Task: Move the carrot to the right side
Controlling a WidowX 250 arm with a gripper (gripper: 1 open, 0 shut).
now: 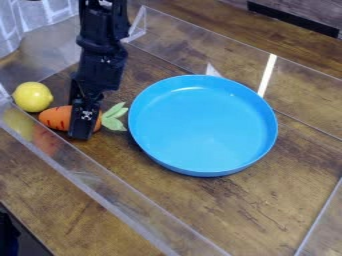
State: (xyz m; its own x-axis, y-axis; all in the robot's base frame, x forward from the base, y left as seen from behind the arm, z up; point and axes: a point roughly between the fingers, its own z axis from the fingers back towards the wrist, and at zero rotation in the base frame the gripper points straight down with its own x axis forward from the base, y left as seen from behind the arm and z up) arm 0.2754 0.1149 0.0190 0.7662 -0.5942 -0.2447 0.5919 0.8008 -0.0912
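Carrot [56, 118]: lying on table [80, 200] left of blue plate [203, 125], beside lemon [32, 97]. Claw [84, 122] I've got lowered over its middle, closed on it, gripping it crosswise.

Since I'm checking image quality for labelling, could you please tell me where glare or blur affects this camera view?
Camera view: a bright white glare streak on the table beside the blue plate; softer sheen on the plate's floor; the carrot and gripper look soft and low-resolution; the bottom left corner is dark.
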